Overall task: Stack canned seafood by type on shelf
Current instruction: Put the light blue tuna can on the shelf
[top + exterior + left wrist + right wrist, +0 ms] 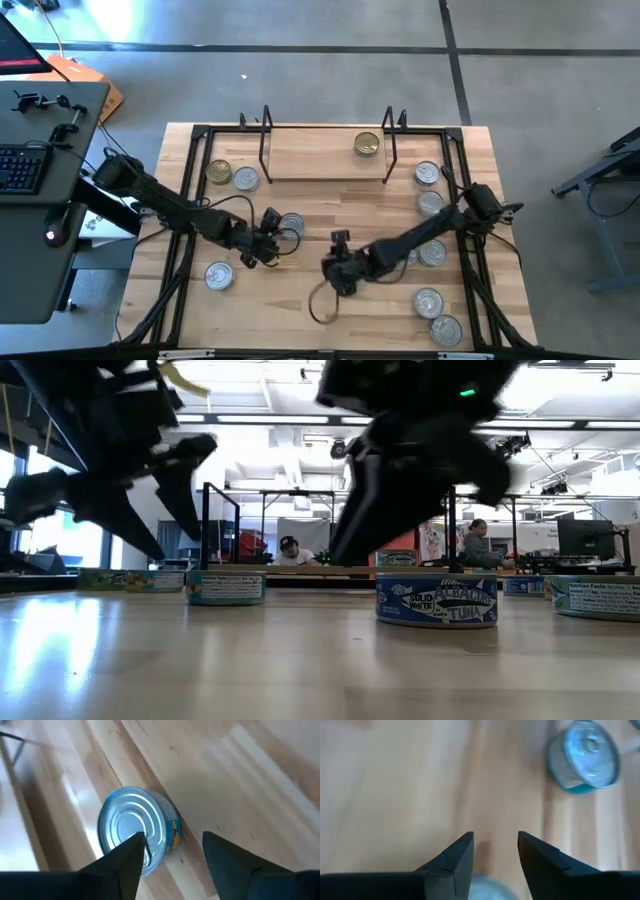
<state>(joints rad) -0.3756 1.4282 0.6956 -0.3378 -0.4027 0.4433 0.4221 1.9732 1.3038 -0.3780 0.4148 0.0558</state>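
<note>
The shelf (325,155), a light board in a black wire frame, stands at the table's far side with one gold-lidded tin (367,144) on it. Other tins rest flat on the tabletop: a gold one (218,171) and a silver one (245,179) at the far left, one (218,275) at the near left, and several down the right side (431,203). My left gripper (172,837) hangs open above the table, just beside a silver-lidded, blue-labelled tin (132,827). My right gripper (495,836) is open over a tin near the table's middle (338,265).
Black frame rails (190,200) run along the table's left and right sides. A cable loop (322,300) hangs from the right gripper. A blue-labelled tuna tin (437,600) stands close to the low camera. People sit in the room beyond the table (290,550).
</note>
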